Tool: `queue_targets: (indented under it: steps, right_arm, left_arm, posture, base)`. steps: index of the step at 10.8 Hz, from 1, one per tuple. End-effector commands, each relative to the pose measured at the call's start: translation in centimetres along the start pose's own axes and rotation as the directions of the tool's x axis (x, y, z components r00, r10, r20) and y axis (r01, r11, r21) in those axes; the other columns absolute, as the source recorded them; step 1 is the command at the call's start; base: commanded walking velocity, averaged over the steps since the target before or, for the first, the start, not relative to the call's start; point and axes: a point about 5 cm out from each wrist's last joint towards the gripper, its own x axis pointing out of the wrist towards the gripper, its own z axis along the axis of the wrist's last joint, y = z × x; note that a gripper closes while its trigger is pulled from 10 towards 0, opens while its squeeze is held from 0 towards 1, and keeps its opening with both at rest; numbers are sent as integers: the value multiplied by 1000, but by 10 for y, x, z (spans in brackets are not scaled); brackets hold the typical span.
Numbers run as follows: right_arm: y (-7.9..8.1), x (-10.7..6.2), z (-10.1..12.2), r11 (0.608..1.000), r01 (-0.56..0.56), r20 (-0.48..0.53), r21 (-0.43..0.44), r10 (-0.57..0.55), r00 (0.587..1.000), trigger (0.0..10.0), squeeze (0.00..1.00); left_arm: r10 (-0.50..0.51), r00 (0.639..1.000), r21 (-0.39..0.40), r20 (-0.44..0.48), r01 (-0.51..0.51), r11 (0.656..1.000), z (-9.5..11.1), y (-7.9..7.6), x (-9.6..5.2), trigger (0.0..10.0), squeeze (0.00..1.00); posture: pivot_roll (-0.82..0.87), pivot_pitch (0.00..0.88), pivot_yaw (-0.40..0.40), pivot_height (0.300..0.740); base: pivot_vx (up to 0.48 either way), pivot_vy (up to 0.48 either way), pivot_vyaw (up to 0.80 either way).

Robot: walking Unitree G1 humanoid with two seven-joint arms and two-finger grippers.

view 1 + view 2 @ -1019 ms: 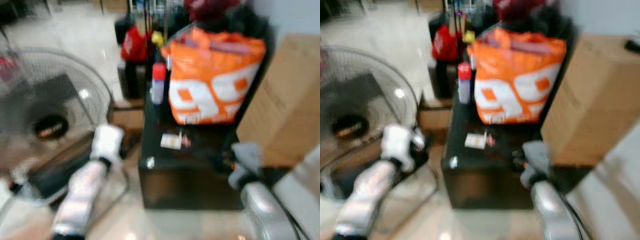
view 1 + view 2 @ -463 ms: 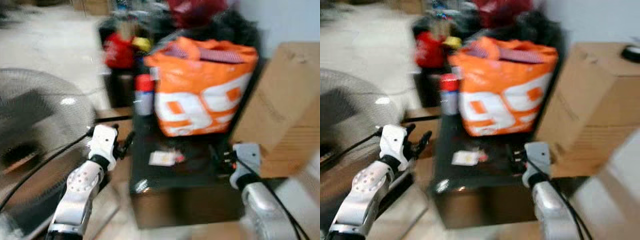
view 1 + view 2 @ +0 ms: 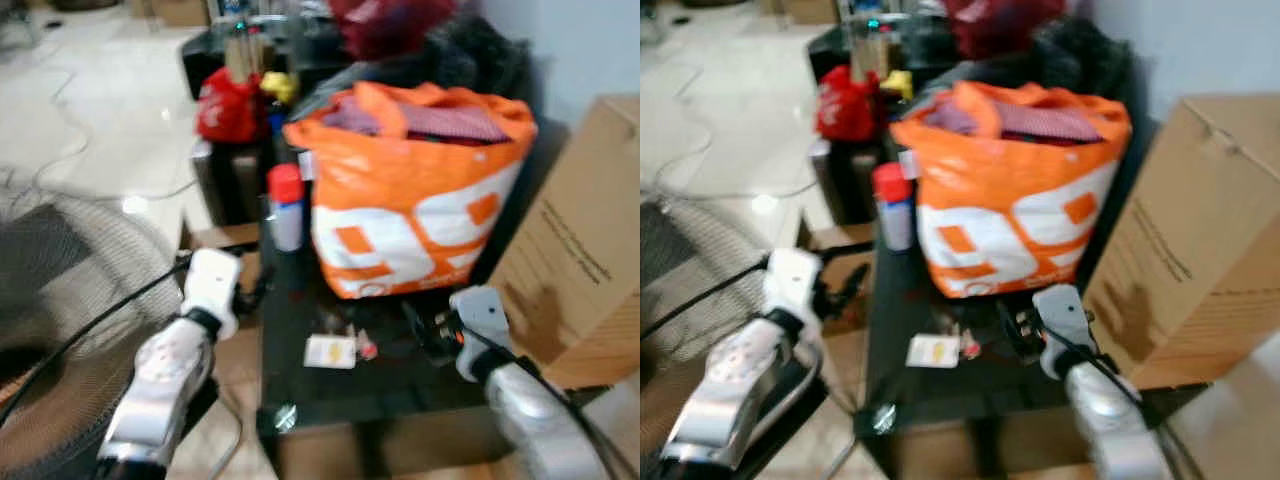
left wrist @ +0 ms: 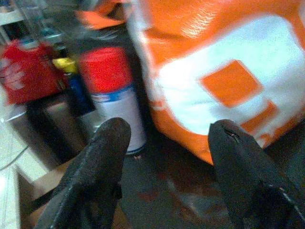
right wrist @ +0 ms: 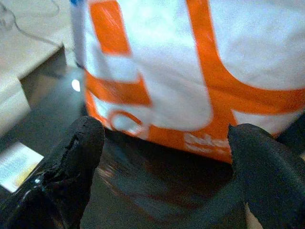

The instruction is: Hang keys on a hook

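Observation:
A small key bunch with a white tag (image 3: 330,350) and a red piece (image 3: 366,347) lies on the black glossy table (image 3: 300,400), in front of an orange and white bag (image 3: 410,230). My left gripper (image 4: 169,131) is open, off the table's left edge, facing a red-capped spray can (image 4: 114,95) and the bag. Over the table's right part, my right gripper (image 5: 167,136) is also open and holds nothing. It faces the bag's lower edge, with the white tag (image 5: 19,164) off to one side of it. The fingers (image 3: 425,325) sit right of the keys.
A large cardboard box (image 3: 585,270) stands right of the table. A floor fan's wire cage (image 3: 60,330) fills the lower left. Behind the table are a red bag (image 3: 228,108), dark clutter and a black stand. The tiled floor (image 3: 90,110) extends to the far left.
The head camera has shifted and steadied, so the table and bag sit closer and sharper. Both arms have come nearer the table, and the right gripper is over its right part.

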Motion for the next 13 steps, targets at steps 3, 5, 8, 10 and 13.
queue_targets:
  steps: [3,5,8,10,13]
  right_arm:
    - [2,19,-4,995,-82,-63,-52,79,995,10000,906]
    - [17,33,-12,974,-224,-93,-28,221,971,10000,1000]
    - [30,48,-25,949,-308,-222,-59,288,932,10000,1000]
    - [43,56,-33,936,-353,-236,0,343,909,10000,0]
    - [60,71,-23,928,-362,-149,89,371,916,10000,0]
  left_arm:
    - [-116,987,46,-115,122,991,-18,-7,-6,10000,0]
    - [-207,962,28,-180,215,976,-24,-9,-5,10000,0]
    - [-290,905,5,-311,307,952,-45,-16,-14,10000,0]
    - [-320,891,-10,-321,335,942,-46,-20,-17,10000,0]
    - [-348,884,-15,-311,361,932,-42,-25,-20,10000,0]
  posture:
    - [-146,0,42,740]
    - [-143,0,41,740]
    - [-161,31,36,740]
    - [-162,55,28,740]
    - [-139,87,4,740]
  base:
    - [0,0,0]
    - [0,0,0]
    - [0,0,0]
    - [0,0,0]
    - [0,0,0]
